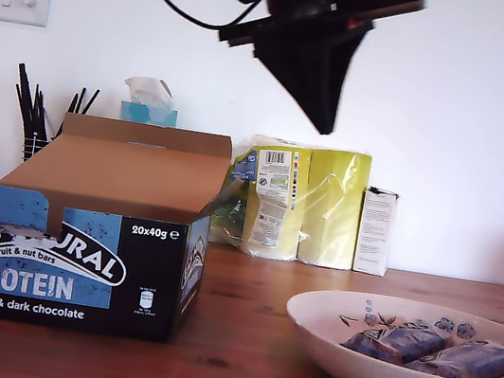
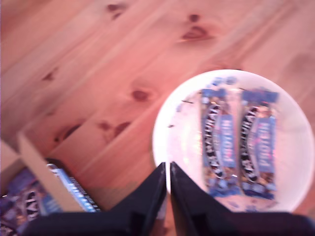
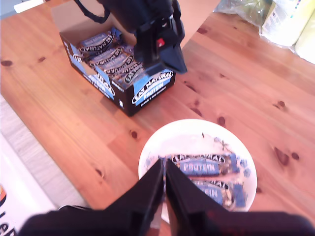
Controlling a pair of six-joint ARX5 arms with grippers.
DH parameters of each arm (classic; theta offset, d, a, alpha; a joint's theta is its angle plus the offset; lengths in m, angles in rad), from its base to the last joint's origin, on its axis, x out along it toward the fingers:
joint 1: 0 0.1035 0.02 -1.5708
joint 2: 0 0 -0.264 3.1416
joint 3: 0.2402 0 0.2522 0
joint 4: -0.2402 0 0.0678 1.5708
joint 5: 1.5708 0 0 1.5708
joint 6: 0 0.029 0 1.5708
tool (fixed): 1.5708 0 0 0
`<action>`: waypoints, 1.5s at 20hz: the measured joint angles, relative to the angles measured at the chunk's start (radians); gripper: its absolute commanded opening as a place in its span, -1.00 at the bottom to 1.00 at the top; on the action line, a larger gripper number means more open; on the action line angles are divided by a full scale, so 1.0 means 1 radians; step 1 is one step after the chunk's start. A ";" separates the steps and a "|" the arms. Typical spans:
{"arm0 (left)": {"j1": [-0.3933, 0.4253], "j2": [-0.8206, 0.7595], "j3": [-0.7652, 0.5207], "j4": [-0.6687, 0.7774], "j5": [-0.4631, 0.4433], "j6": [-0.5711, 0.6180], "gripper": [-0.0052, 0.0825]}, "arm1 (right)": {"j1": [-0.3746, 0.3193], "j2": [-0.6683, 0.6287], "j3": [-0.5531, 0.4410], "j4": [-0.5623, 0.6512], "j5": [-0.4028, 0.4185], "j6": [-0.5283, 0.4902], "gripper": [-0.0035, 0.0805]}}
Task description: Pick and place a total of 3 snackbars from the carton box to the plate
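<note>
- Two snackbars (image 2: 238, 142) already lie side by side, lengthwise, on the plate (image 2: 165, 132); by that count, one more is owed from the carton box (image 1: 64, 255).
- You have the box open on the worktop (image 1: 238, 340), at the exterior view's left, flaps up, with the plate well apart at that view's right. The second wrist view shows a row of wrapped bars (image 3: 106, 54) packed in the box.
- Judge each bar as light and flat, its glossy film likely slick under the pads and the filling liable to crumble if squeezed hard. Taking one across its narrow width near the middle looks safest; the crimped ends seem too thin to hold.
- Your first gripper (image 2: 167, 169) hangs high over the worktop, jaws closed tip to tip with nothing between them. The plate's near rim sits just under the tips; the box corner shows off to one side, apart from them.
- Your second gripper (image 3: 164, 167) is likewise pinched together and empty, poised above the plate's rim, with the two plated bars just beyond its tips.
- One arm (image 3: 152, 29) hovers above the box in the second wrist view, its tip pointing down and clear of the bars.
- Packed tight, the remaining bars may resist a clean pinch.
</note>
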 measured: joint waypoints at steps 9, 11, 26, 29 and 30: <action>0.150 -0.245 -0.334 0.106 0.014 0.000 -0.92 | 0.000 0.062 0.000 0.076 -0.001 -0.023 -0.95; 0.190 -0.290 -0.421 0.137 0.025 0.000 -0.92 | 0.000 0.076 0.000 0.087 -0.002 -0.023 -0.95; 0.528 -0.253 -0.552 0.233 0.526 -0.011 -0.22 | 0.000 0.096 0.000 0.093 -0.023 -0.023 -0.95; 0.532 -0.227 -0.549 0.259 0.624 -0.011 -0.22 | 0.000 0.096 0.000 0.107 -0.023 -0.023 -0.95; 0.529 -0.201 -0.548 0.273 0.649 -0.011 -0.22 | 0.000 0.096 0.000 0.107 -0.023 -0.023 -0.95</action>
